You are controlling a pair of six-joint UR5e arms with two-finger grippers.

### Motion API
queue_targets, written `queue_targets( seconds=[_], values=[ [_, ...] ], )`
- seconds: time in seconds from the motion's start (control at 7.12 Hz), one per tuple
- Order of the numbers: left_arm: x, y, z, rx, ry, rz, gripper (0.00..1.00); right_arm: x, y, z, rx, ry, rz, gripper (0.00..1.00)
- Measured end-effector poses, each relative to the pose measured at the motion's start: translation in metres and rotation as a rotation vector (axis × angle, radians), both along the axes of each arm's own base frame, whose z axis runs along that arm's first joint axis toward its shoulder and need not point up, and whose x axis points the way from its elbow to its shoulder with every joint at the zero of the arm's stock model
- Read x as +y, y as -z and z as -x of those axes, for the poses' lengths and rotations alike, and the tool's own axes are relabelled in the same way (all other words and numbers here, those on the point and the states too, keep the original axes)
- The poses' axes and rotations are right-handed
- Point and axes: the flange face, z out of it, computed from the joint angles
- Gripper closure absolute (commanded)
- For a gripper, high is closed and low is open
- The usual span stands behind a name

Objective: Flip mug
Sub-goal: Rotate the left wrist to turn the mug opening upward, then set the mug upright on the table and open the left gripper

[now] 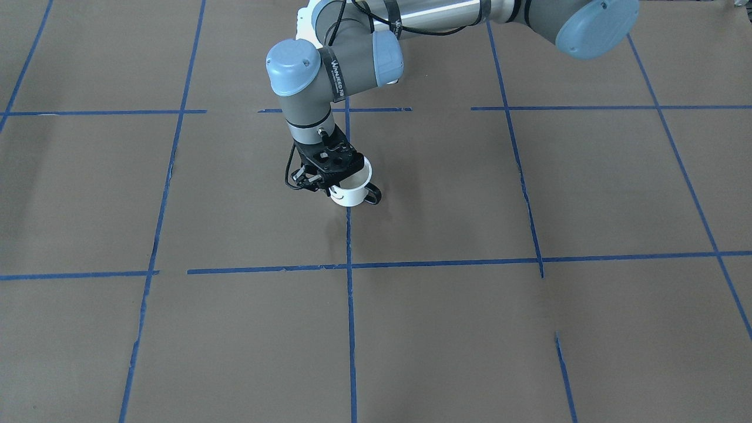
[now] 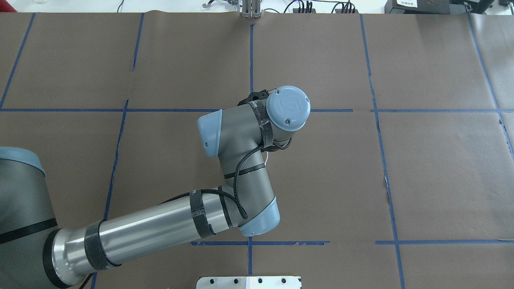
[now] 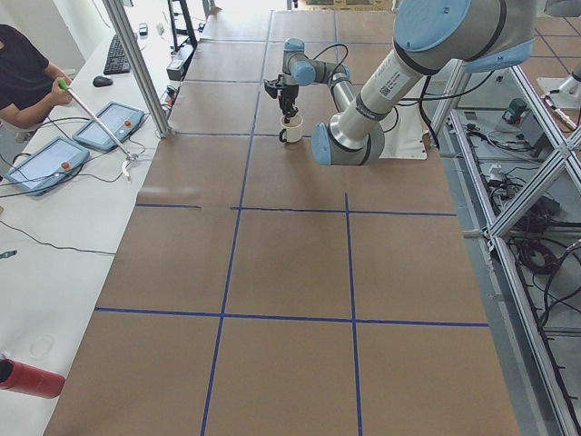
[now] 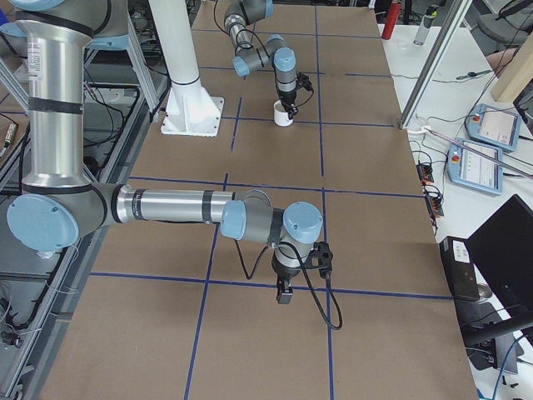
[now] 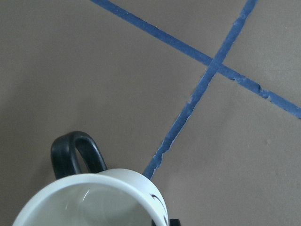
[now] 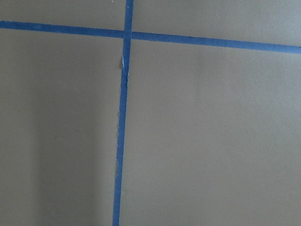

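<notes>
- The desk [image 1: 587, 188] is brown with blue lines [image 1: 351, 317].
- The left arm [image 1: 305, 88] reaches its middle; the left jaws are opening at the rim.
- The right jaws: I cannot tell.
- The mug [image 1: 349, 197] stands mouth up there.

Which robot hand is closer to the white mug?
Left. The left gripper sits at the rim of the mug; the right gripper hangs over the table, far from it.
</notes>
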Motion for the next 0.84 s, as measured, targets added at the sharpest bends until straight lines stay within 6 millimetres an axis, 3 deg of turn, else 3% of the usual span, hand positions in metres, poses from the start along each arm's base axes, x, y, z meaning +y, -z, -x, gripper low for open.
queue_targets(
  seconds=[0.42,0.56,0.84],
  values=[
    [0.010,0.023,0.023,0.041,-0.032,-0.047,0.00,0.000,0.000,0.000,0.000,0.000,0.000,0.00],
    [0.015,0.033,0.046,0.047,-0.053,-0.077,0.00,0.000,0.000,0.000,0.000,0.000,0.000,0.00],
    [-0.005,0.034,0.127,0.052,-0.097,-0.164,0.00,0.000,0.000,0.000,0.000,0.000,0.000,0.00]
  ],
)
